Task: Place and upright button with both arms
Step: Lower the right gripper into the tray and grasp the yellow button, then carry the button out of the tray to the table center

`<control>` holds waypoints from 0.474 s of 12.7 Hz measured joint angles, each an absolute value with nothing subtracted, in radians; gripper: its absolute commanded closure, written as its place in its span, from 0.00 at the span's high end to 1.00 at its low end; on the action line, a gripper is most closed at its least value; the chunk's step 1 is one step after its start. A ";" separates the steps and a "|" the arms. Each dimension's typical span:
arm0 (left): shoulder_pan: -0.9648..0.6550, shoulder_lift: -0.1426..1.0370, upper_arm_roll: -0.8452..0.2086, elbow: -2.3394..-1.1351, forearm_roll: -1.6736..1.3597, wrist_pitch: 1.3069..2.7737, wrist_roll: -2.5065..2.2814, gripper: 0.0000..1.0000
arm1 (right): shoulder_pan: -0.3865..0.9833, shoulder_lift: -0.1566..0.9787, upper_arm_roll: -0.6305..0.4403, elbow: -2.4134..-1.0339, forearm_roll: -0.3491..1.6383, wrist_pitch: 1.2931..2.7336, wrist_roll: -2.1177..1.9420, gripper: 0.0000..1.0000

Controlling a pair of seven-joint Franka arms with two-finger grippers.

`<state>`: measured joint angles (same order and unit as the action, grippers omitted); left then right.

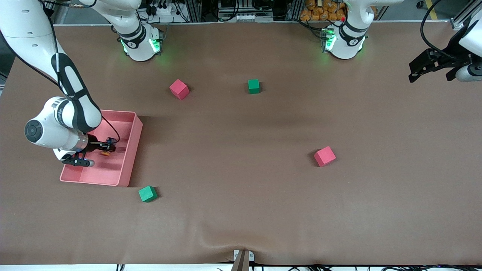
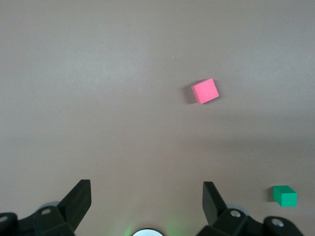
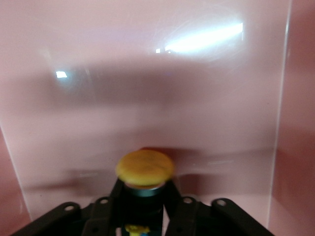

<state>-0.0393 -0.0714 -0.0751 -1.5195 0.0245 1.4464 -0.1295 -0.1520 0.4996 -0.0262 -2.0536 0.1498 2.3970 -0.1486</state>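
Right hand (image 1: 107, 147) is inside the pink tray (image 1: 130, 150) at the right arm's end of the desk (image 1: 241, 188), fingers clamped on the button (image 3: 144, 168), orange cap facing the tray wall. Tray walls sit close around it. Green cube (image 1: 147, 194) lies just off the tray's near corner. Red cube (image 1: 179, 89), green cube (image 1: 253, 86) and red cube (image 1: 324, 156) are well apart on mid-desk. Left hand (image 2: 146, 201) waits open above the left arm's end of the desk.
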 measured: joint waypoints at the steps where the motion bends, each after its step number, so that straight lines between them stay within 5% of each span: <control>1: -0.039 -0.071 -0.075 -1.520 0.024 1.446 -0.129 1.00 | -0.152 0.500 -0.026 -2.049 0.150 2.388 -0.151 0.00; 6: -0.039 -0.071 -0.075 -1.519 0.024 1.446 -0.129 1.00 | -0.157 0.496 -0.027 -1.821 0.150 2.005 -0.157 0.00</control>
<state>-0.0393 -0.0714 -0.0752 -1.5190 0.0245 1.4464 -0.1295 -0.1572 0.4963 -0.0268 -1.8211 0.1502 2.0049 -0.1567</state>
